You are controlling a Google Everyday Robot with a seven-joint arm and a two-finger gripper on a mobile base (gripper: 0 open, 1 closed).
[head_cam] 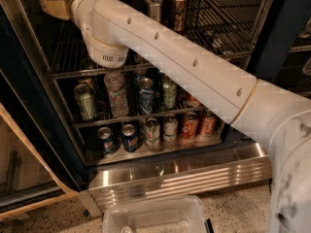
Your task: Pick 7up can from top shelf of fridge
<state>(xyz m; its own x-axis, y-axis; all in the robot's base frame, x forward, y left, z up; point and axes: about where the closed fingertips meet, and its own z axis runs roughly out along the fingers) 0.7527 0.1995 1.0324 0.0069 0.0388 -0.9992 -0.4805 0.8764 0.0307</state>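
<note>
Though the white arm (194,67) crosses much of its front, the fridge (194,174) shows wire levels stacked above a ribbed steel base. The arm comes in from below and to the right of the top shelf (223,35). It slants up across that shelf's front rail and bends at a round joint over the shelf's left half. Directly under the top shelf is a middle rack (97,122) holding drinks. Well below the top shelf, on the floor in front of the steel base, lies a clear bin (155,215).

The tan tool (52,7) sits at the far left end of the top shelf, a little above its rods. It is spread wide.

A clear bottle (116,93) stands on the middle rack, below the top shelf's left half. The 7up can (154,9) stands upright on the top shelf near its middle, well apart from the tool. A brown can (179,5) stands just beside it, toward the shelf's right end. Lowest under the top shelf, a row of cans (170,126) stands side by side.
</note>
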